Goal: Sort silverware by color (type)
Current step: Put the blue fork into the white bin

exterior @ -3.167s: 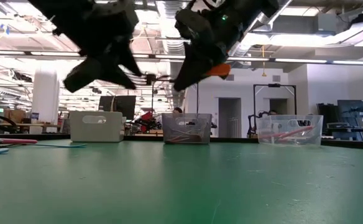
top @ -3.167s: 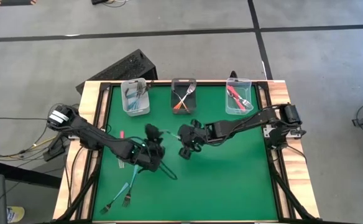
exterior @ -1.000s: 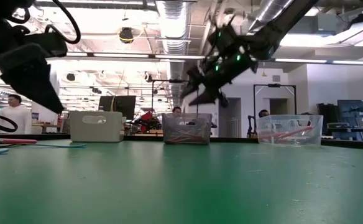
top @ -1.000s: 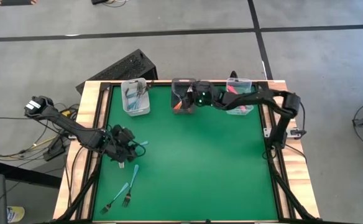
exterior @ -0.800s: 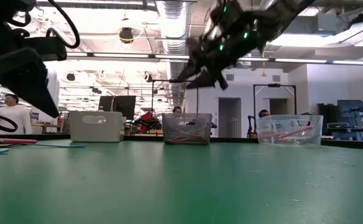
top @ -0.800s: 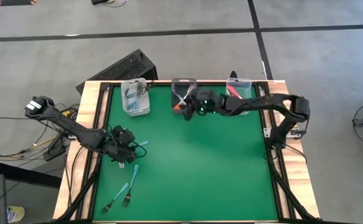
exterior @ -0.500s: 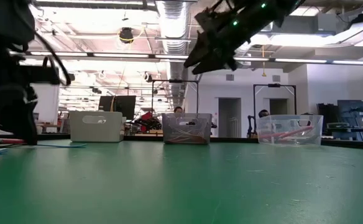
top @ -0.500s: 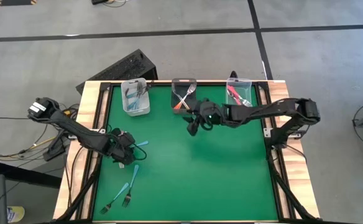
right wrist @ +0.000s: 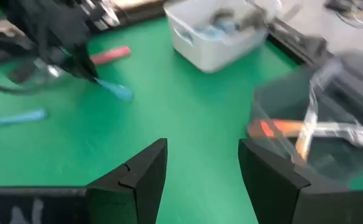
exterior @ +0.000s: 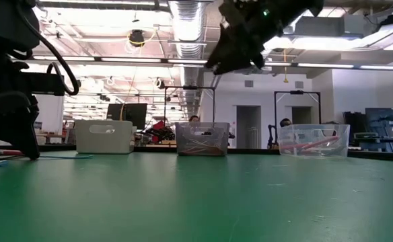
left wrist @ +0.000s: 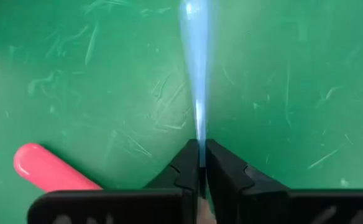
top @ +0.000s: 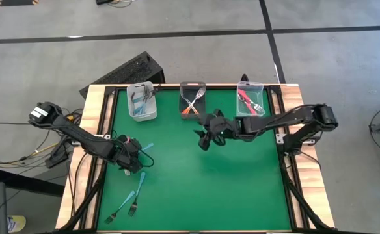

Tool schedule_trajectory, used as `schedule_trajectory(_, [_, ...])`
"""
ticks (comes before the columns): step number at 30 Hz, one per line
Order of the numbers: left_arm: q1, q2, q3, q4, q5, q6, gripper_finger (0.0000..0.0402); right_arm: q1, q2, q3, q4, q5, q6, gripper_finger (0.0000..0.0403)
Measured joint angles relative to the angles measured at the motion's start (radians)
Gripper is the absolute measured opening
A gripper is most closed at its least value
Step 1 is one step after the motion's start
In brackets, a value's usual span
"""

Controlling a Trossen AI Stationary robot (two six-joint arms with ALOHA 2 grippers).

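My left gripper [top: 129, 160] stands low at the mat's left side, shut on a light blue fork [left wrist: 195, 68]. The fork's handle [top: 146, 148] sticks out from the gripper toward the table's middle, and its tines are hidden under the fingers. A pink-red fork handle [left wrist: 45, 169] lies on the mat beside it. My right gripper [top: 206, 138] hangs open and holds nothing, above the mat in front of the middle bin [top: 192, 101]; the low view shows it high up [exterior: 240, 48]. Two more blue forks [top: 135, 194] lie near the left front corner. My left gripper pinches the light blue fork's slim handle [left wrist: 200, 140] between its two fingertips [left wrist: 188, 163]. The fingers come from above, slanting down steeply. The handle runs straight out ahead of them, its rounded end [left wrist: 192, 15] free. Whether the fork is clear of the mat I cannot tell.
Three bins stand along the far edge: a white one [top: 142, 102] with blue forks, a dark middle one with orange forks [right wrist: 281, 129], and a clear one [top: 250, 102] with pink-red forks. The mat's centre and right [top: 242, 182] are bare green. The wooden frame [top: 94, 130] borders the mat.
My left gripper has sunk to the mat and shut on the light blue fork's handle. My right gripper has left the middle bin, moving toward the table's near edge and rising, rolling as it went, and has stayed open.
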Motion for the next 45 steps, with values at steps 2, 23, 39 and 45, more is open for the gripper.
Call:
schedule_trajectory(2, [0.000, 0.001, 0.000, 0.016, -0.011, 0.017, 0.0010, 0.013, 0.002, -0.021, -0.008, 0.023, 0.025, 0.0221])
schedule_trajectory(23, [-0.007, 0.007, 0.171, 0.497, -0.076, 1.338, 0.0000, 0.151, 0.115, -0.316, 0.710, -0.215, 0.196, 0.0221])
schedule_trajectory(39, [-0.006, 0.143, 0.180, 0.673, 0.186, 1.606, 0.0006, 0.162, 0.438, -0.086, 0.757, -0.436, 0.325, 0.0221])
schedule_trajectory(45, [-0.009, 0.257, 0.247, 0.655, 0.145, 1.677, 0.0006, 0.163, 0.463, -0.004, 0.684, -0.533, 0.347, 0.0221])
